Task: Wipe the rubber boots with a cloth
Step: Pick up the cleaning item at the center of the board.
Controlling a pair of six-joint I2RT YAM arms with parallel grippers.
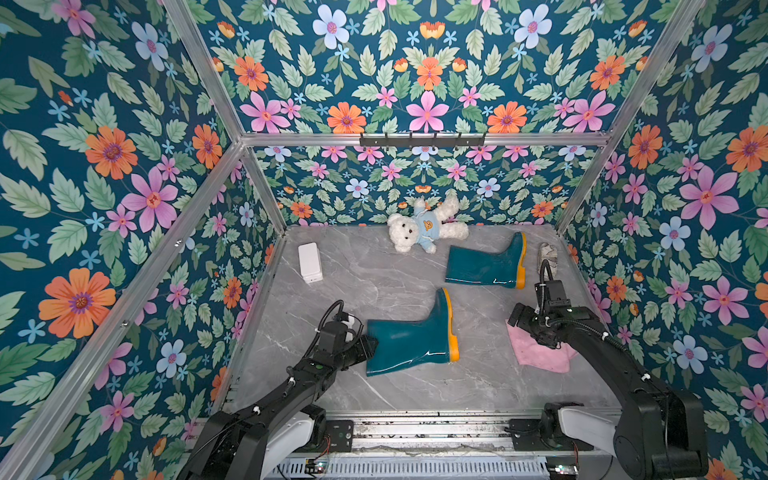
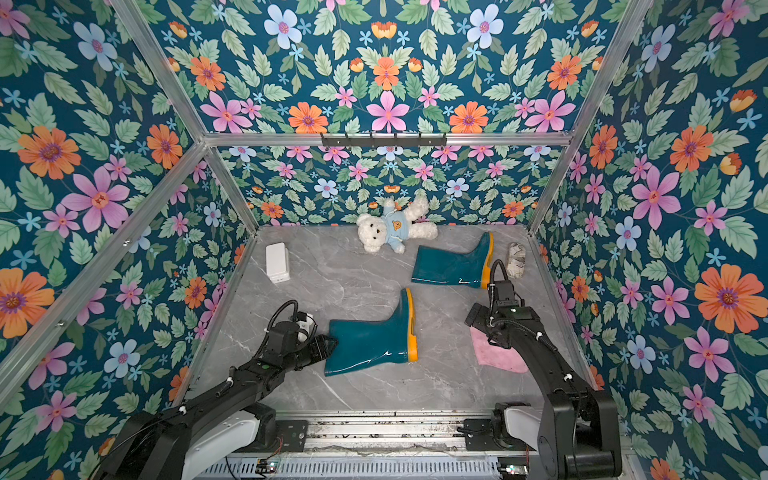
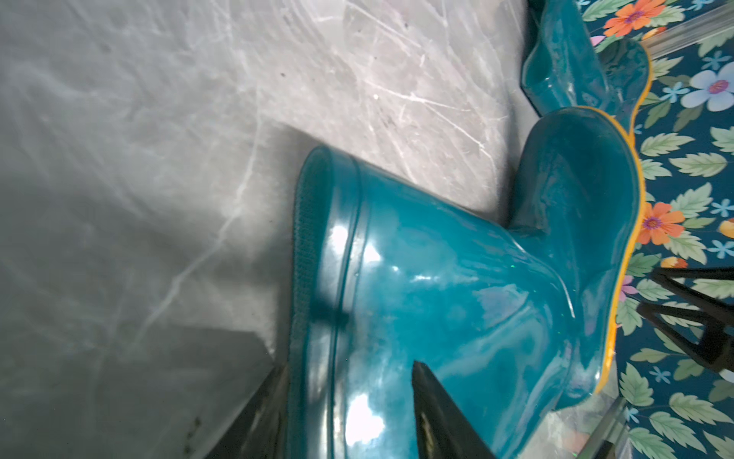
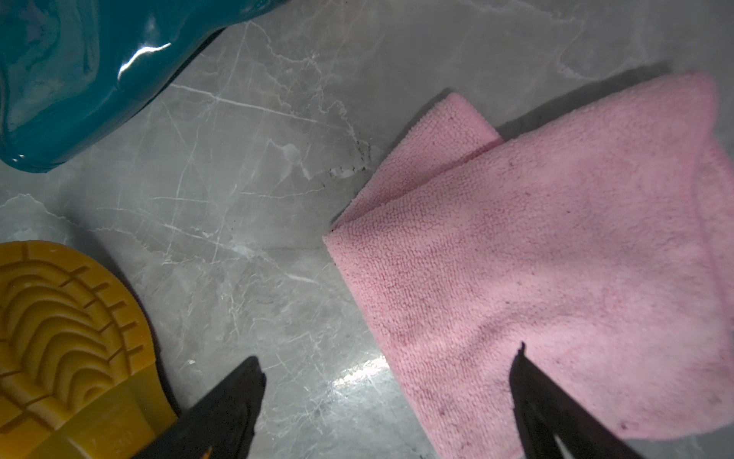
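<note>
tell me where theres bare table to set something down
Bare marble: the strip between the near boot and the front rail; the middle, between white box, teddy bear and that boot. Crowded: right side, where far boot, rag bundle and cloth sit close.

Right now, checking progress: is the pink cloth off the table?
No, the cloth lies on the table, right pincer open above it.

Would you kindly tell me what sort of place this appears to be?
Probably a robot test booth staged like a home entryway: floral wallpaper panels on an aluminium frame, a black hook rail, and rubber boots and a teddy bear on a marble-look floor.
</note>
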